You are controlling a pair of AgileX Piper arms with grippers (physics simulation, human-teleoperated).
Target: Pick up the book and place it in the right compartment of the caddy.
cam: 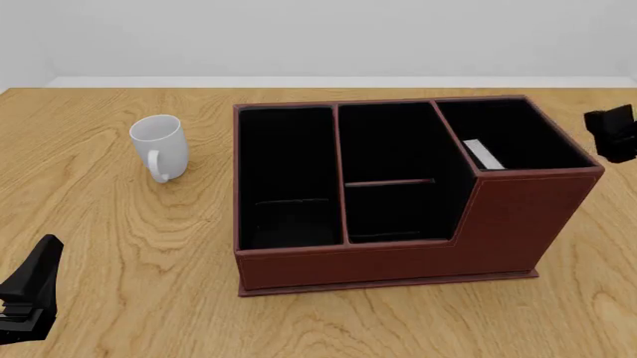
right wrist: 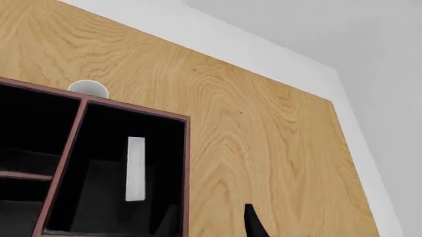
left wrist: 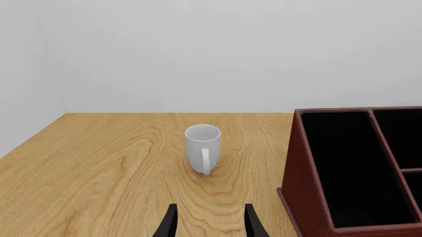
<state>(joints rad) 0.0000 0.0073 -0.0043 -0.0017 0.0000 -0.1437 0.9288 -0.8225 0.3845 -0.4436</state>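
Resting low, the left claw [left wrist: 211,222] is gaping empty; the right claw's [cam: 612,134] state is unclear. Matte-black hardcover book [right wrist: 135,169], stiff, seemingly heavy, is standing inside the reddish-brown caddy's [cam: 398,253] tall right compartment [cam: 512,134].

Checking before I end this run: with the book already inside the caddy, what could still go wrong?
The book stands on edge in the right compartment, apparently leaning on the divider; it may tip. The right end effector hangs close by the caddy wall and could clip it. The mug stands ahead of the left end effector.
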